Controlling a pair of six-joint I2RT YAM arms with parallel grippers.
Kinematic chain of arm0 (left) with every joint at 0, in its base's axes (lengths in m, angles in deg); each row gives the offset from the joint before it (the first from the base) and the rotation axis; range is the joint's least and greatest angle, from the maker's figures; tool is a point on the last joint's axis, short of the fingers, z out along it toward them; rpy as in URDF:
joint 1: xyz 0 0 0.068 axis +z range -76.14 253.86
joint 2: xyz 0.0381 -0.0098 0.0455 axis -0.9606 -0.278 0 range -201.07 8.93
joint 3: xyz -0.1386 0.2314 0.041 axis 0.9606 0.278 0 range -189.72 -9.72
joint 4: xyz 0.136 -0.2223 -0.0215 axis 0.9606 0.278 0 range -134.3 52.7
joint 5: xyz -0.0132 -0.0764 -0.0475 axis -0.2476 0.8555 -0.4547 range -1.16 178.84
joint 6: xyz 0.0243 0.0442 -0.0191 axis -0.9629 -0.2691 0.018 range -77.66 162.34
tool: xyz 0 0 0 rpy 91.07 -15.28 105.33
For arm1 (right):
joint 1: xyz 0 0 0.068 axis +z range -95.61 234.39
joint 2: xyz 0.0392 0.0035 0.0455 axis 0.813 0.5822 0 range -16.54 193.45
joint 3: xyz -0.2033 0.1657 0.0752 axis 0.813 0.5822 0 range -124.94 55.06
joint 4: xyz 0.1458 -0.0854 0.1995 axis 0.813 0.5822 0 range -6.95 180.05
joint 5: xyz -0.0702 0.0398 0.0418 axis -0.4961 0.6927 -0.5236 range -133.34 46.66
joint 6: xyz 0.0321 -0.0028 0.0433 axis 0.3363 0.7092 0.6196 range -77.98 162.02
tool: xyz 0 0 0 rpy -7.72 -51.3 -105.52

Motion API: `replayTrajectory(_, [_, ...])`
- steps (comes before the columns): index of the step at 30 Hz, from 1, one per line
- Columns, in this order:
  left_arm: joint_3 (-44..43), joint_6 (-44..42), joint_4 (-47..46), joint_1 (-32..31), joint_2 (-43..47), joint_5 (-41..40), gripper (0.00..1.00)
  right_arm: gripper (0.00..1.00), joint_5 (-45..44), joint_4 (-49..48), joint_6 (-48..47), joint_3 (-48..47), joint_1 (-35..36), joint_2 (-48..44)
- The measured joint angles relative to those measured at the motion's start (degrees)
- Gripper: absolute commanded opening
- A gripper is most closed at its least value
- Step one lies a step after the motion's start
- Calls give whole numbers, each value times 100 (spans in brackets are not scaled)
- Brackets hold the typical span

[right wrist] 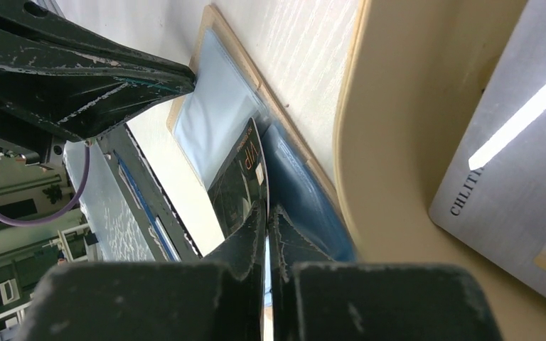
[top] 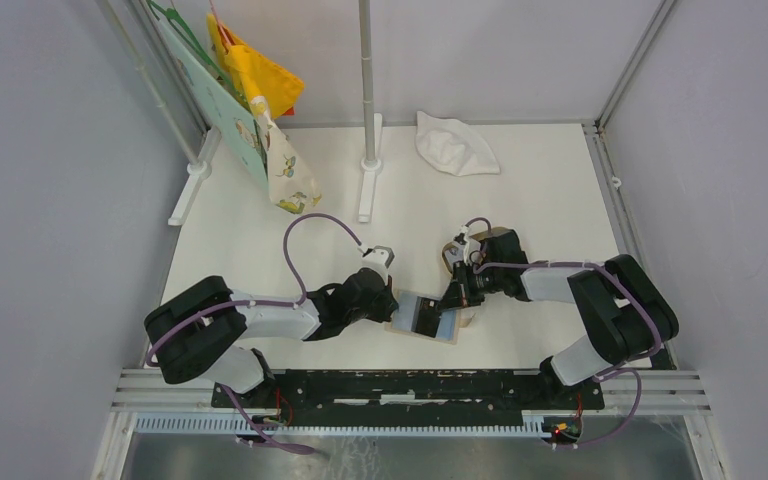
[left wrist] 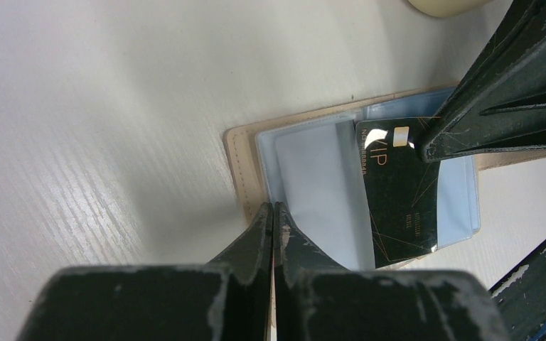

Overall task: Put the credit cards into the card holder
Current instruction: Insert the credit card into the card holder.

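The card holder (left wrist: 313, 177) lies open on the white table (left wrist: 99, 106), light blue lining up, near the front edge between the two arms, with a black card (left wrist: 398, 206) slanted across the lining. The right gripper (right wrist: 268, 213) is pinched tight on that card's end. The left gripper (left wrist: 273, 213), jaws pressed together, touches its tips to the holder's left edge, and a tan tray (right wrist: 391, 163) just beside the holder carries a grey-white card (right wrist: 519, 163).

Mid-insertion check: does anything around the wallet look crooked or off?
The black VIP plastic card, pinched in the right gripper, lies skewed across the light blue lining of the open beige card holder. It is not square with the pocket edges. Nothing looks spilled or damaged.
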Motion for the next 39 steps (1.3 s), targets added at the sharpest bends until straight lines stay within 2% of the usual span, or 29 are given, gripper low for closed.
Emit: replayTrajectory(39, [-66,-160,50,0,13,170,2,0,-127,-310,970,262,-22,-114])
